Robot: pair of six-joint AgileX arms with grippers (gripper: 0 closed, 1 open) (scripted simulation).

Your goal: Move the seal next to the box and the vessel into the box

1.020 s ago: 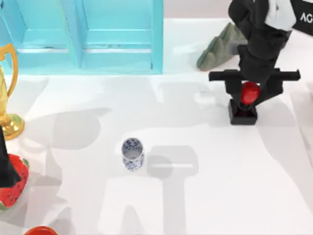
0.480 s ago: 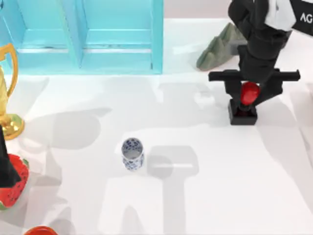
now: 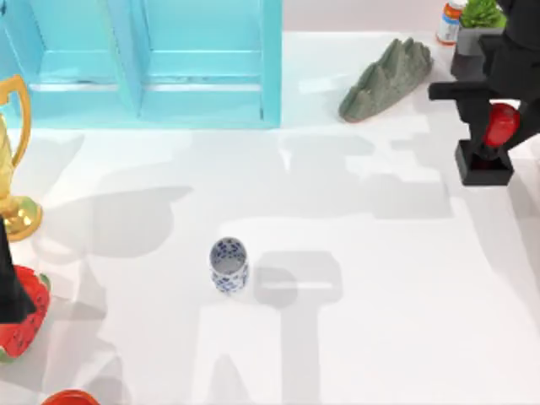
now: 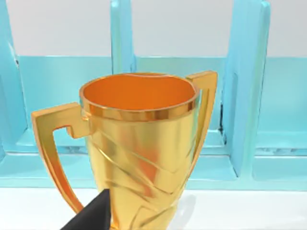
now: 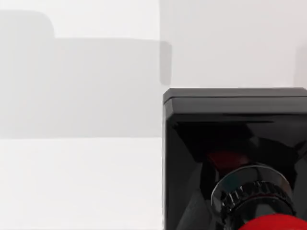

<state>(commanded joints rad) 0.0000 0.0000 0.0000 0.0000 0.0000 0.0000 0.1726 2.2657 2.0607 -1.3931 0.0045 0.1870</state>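
The seal (image 3: 483, 165), a black block with a red knob, is at the right edge of the table, far from the cyan box (image 3: 143, 67) at the back left. My right gripper (image 3: 499, 120) comes from above and is shut on the red knob. The right wrist view looks down on the seal's black base (image 5: 235, 139) with the knob at the frame's edge. The vessel (image 3: 229, 265), a small white jar with blue flowers, stands upright on the open table left of centre, with no gripper near it. My left arm (image 3: 8, 287) is parked at the left edge.
A golden trophy (image 3: 13, 169) stands at the left edge, close in front of the left wrist camera. A grey rock (image 3: 388, 76), a plant pot (image 3: 477, 34) and a small bottle (image 3: 451, 21) sit at the back right. A watermelon slice (image 3: 21, 325) lies front left.
My right gripper has carried the seal to the right and slightly toward the back, away from the box. The vessel and the left arm have not moved.
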